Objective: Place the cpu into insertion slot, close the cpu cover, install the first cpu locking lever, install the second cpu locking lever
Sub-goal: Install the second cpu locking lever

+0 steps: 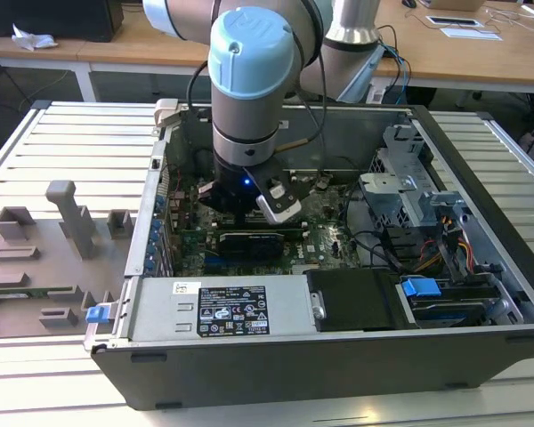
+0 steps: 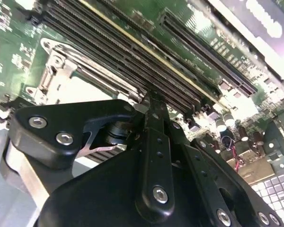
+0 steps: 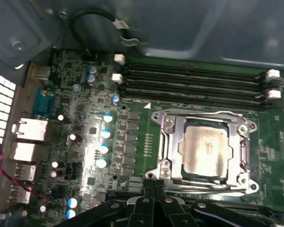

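One hand (image 3: 154, 187) rides low over the motherboard (image 3: 99, 142) inside the open computer case (image 1: 338, 356), its black fingers (image 3: 149, 189) pressed together at the tips with nothing between them. In the first wrist view the tips sit just beside the near edge of the insertion slot (image 3: 163, 163), touching or almost touching the silvery wire lever (image 3: 203, 187) that runs along that edge; contact cannot be told for certain.

The cpu (image 3: 204, 150) lies flat in the slot, metal top up, its edges square to the socket frame. The cpu cover (image 3: 173, 137) is down around it, the chip showing through the cover's square opening. A second thin lever (image 3: 203, 114) runs along the far edge of the cover. Beyond it, four long black memory slots (image 3: 194, 82) lie parallel to that edge, white clips at their ends.

In the second wrist view the black linkage of the hand (image 2: 154, 101) ends in shut tips over the slots (image 2: 132, 52), with the socket's metal frame (image 2: 57, 71) beside them.

In the exterior view the arm's blue-capped wrist (image 1: 249, 80) stands upright over the case, which lies on its side on a slatted white surface (image 1: 62, 133). A grey fixture plate (image 1: 36, 276) lies at the exterior view's left. Wooden desks (image 1: 142, 40) stand behind.
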Available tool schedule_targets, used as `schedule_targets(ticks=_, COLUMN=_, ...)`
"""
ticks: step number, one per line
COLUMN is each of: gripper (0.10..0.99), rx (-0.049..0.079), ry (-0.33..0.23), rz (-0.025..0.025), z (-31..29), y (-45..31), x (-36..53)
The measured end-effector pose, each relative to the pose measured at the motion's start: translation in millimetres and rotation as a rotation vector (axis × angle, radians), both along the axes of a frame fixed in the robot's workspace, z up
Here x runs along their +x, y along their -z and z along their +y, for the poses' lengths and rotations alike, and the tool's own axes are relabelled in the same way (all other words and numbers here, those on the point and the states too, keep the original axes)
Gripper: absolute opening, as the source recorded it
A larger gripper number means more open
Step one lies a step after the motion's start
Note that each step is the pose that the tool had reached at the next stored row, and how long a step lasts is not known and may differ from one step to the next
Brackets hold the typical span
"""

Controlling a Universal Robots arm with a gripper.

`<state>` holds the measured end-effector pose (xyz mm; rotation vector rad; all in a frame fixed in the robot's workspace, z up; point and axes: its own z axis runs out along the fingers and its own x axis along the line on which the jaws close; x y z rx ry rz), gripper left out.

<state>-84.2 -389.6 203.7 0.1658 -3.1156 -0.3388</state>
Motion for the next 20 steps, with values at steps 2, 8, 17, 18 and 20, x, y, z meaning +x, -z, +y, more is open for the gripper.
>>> schedule_targets(ticks=2, gripper=0.106, rx=0.003, ry=-0.006, rz=-0.0001, z=3.4, y=1.0, x=-0.6)
schedule_targets(ticks=8, gripper=0.106, rx=0.010, ry=-0.022, rz=0.0005, z=13.6, y=6.6, x=-0.8)
schedule_targets(ticks=17, gripper=0.106, rx=0.012, ry=-0.022, rz=-0.0007, z=13.9, y=-27.0, x=-0.6)
schedule_targets(ticks=18, gripper=0.106, rx=0.012, ry=-0.022, rz=-0.0008, z=13.9, y=-31.0, x=-0.7)
schedule_targets(ticks=20, gripper=0.106, rx=0.011, ry=-0.022, rz=-0.0008, z=13.9, y=-36.8, x=-0.6)
